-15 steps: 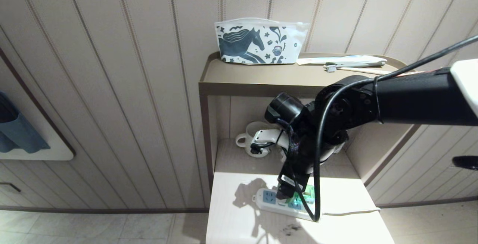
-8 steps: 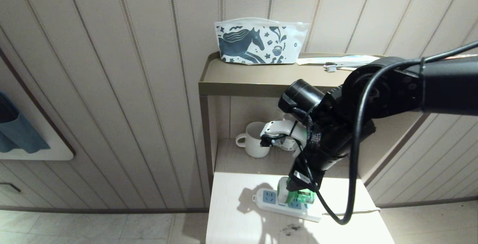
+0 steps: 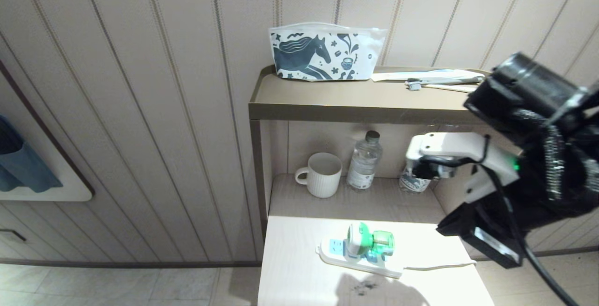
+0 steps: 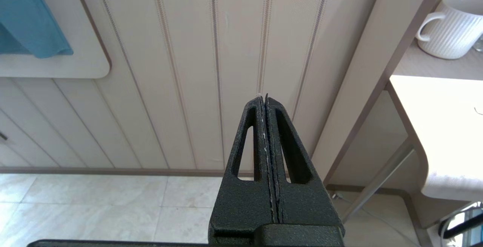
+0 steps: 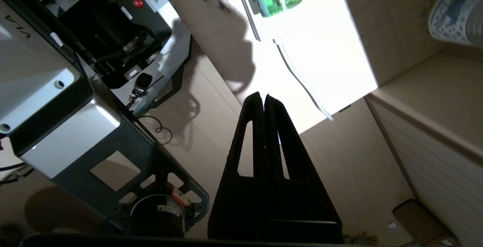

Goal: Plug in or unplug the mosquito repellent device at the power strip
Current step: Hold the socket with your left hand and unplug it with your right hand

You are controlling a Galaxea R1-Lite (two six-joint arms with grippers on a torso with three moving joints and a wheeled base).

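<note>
The right pincer (image 5: 263, 99) is pressed fully closed with nothing between its fingers; it hangs off the counter's (image 3: 299, 278) right edge, well apart from the device (image 3: 367, 243). In the head view only the right arm's dark wrist and white camera mount show at the right, above and beside the counter. The left pincer (image 4: 266, 99) is also closed and empty, parked low to the left of the counter, facing the panelled wall.

The device sits plugged into the strip (image 3: 358, 259), its white body with green patch upright on a socket and its green bottle pointing right. The strip lies slantwise on the bright counter, one blue socket free at its left end, its white cord (image 3: 440, 265) trailing right toward the edge. A dark smudge marks the counter just in front of the strip.

Behind, on the lower shelf, stand a white mug (image 3: 321, 174), a clear bottle (image 3: 363, 168) and a second bottle partly hidden by the arm. On the top shelf rest a horse-print pouch (image 3: 323, 53) and a toothbrush (image 3: 440, 80).
</note>
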